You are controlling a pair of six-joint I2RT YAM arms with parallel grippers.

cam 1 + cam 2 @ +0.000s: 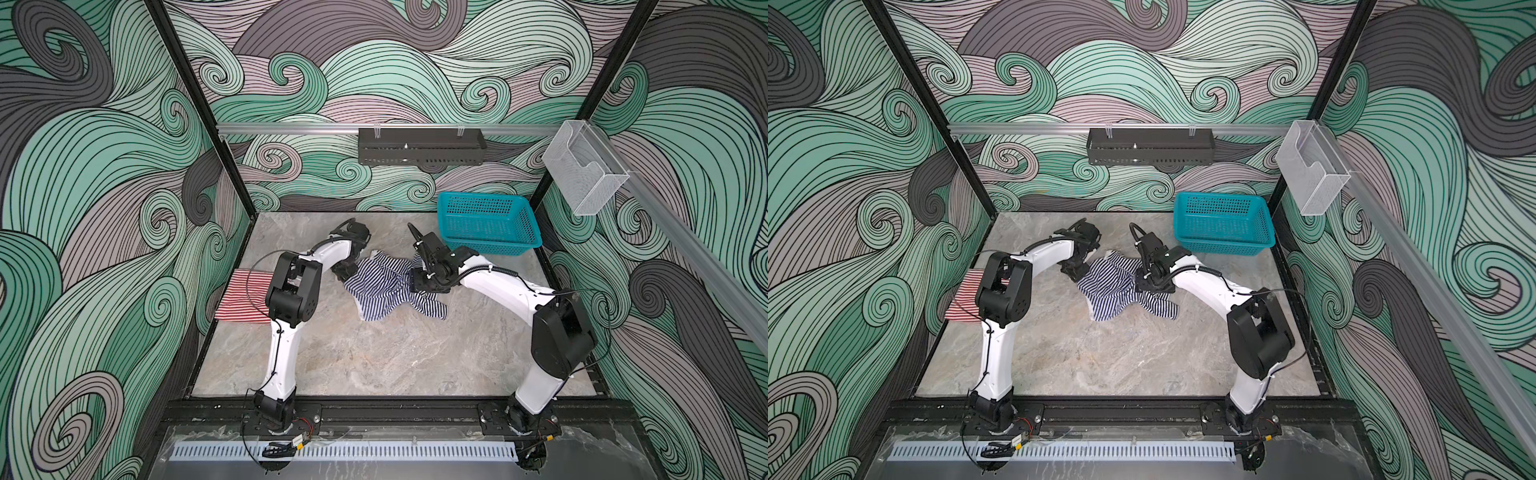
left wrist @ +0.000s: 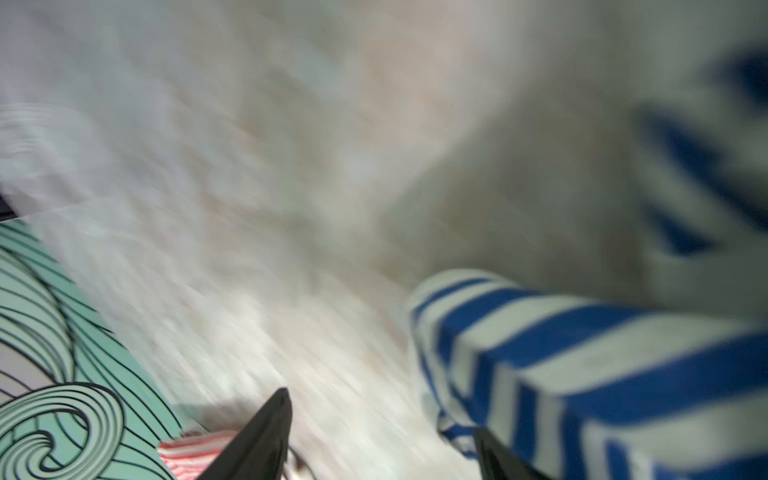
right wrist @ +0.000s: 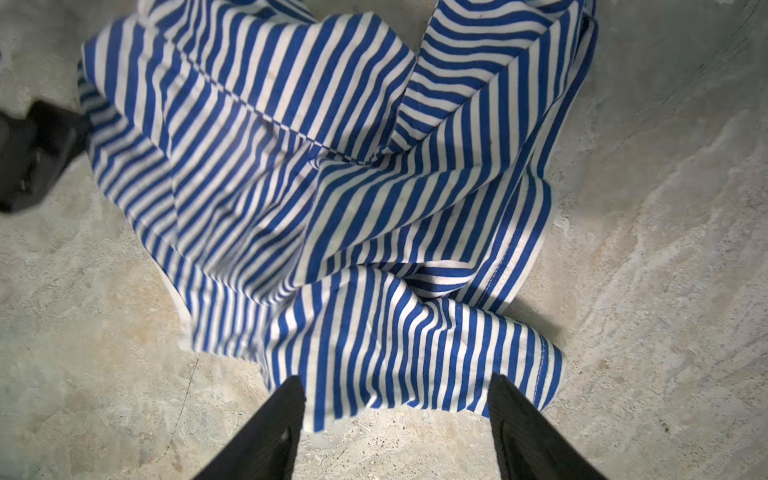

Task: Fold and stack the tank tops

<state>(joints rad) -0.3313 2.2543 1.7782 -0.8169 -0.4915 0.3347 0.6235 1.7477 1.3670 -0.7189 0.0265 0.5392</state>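
— Starting at the left edge of the worktop (image 1: 374,365)?
— Just the red-and-white tank top (image 1: 243,299), folded flat against that edge and partly hidden behind the left arm's elbow. Looks finished. Well apart from both grippers.
— Moving toward the middle?
— Next the left gripper (image 1: 344,272), fingers spread, pinching nothing as far as discernible through the wrist view's blur. Touching or just beside the left end of the navy-and-white tank top (image 1: 384,286).
— Lying how?
— Crumpled, a little behind the worktop's centre. Stretched roughly from the left gripper toward the right gripper, with the right end trailing slightly to the front.
— And further right?
— Right gripper (image 3: 397,380) poised over that right end, fingers wide apart, straddling a loose hem without clamping it. Beyond, in the rear right corner, the teal basket (image 1: 490,245), clear of the cloth.
— Nearer arm, then?
— Neither, judging from this: one at each end of the long axis. Probably calls for closing on both ends and drawing them apart to flatten before folding.
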